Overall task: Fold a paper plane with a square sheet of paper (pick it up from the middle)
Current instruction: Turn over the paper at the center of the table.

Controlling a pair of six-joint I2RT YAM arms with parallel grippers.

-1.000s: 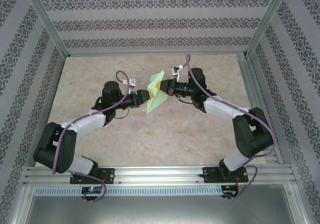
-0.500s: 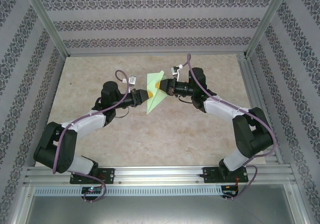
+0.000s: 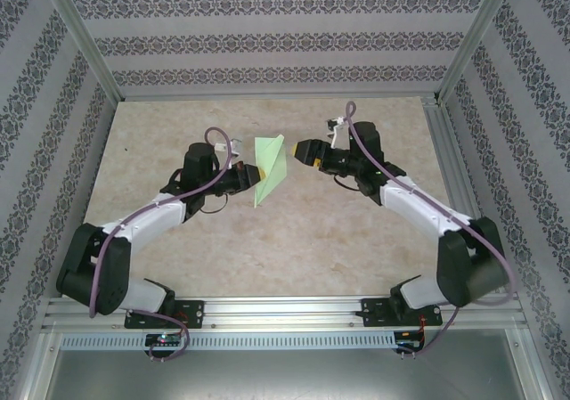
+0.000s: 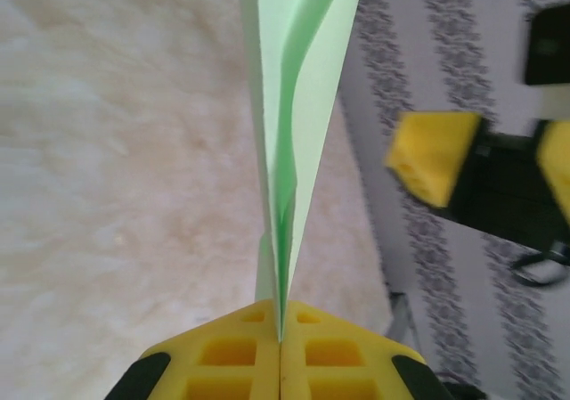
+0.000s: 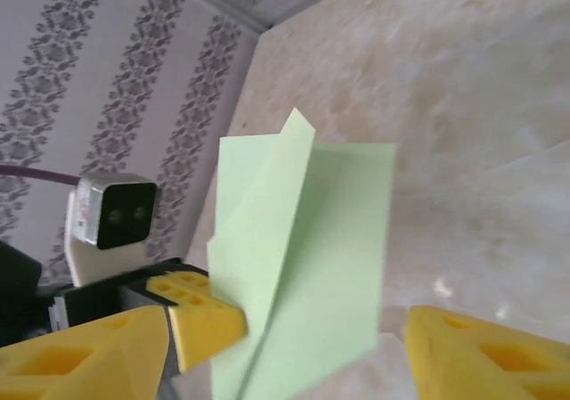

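Note:
The square sheet of paper [image 3: 270, 168], pale green and folded into several layers, hangs above the table between the two arms. My left gripper [image 3: 250, 175] is shut on its left edge; in the left wrist view the paper [image 4: 298, 106] rises edge-on from the closed yellow jaws of the left gripper [image 4: 280, 329]. My right gripper [image 3: 301, 151] stands open just right of the sheet, apart from it. In the right wrist view the paper [image 5: 303, 266] stands in front of the open right gripper [image 5: 285, 364], and one left fingertip [image 5: 200, 315] presses its left side.
The beige marbled table [image 3: 312, 231] lies under both arms. Patterned walls and a metal frame [image 3: 445, 106] close it in at the back and sides. The aluminium rail [image 3: 285, 315] carrying the arm bases runs along the near edge.
My right gripper has opened, let go of the paper and drawn back to the right. My left gripper has closed on the paper and shifted it slightly left.

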